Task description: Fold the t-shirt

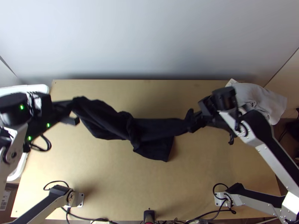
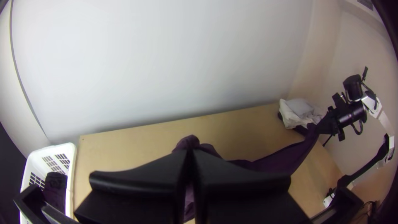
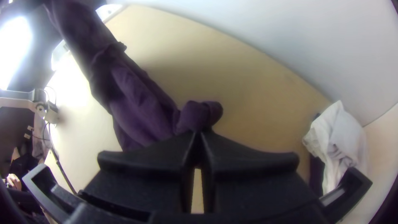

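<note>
From above I see the dark t-shirt [image 1: 112, 121] slung bunched between the left gripper [image 1: 73, 108] and right gripper [image 1: 191, 121], bare counter [image 1: 116, 186] toward near and far edges; in the left wrist view, closed fingers pinch one end, a white basket [image 2: 71, 166] beside the left edge; in the right, closed fingers pinch the other, pale cloth [image 3: 340, 139] by the far corner.

room to pass over the near table [image 1: 123, 186], dark shirt [image 1: 138, 130] strung across the middle, pale cloth [image 1: 258, 98] far right

No text or number can be read; 1 white label [image 1: 5, 200] beside the tabletop's [image 1: 112, 190] near left corner is illegible.
</note>
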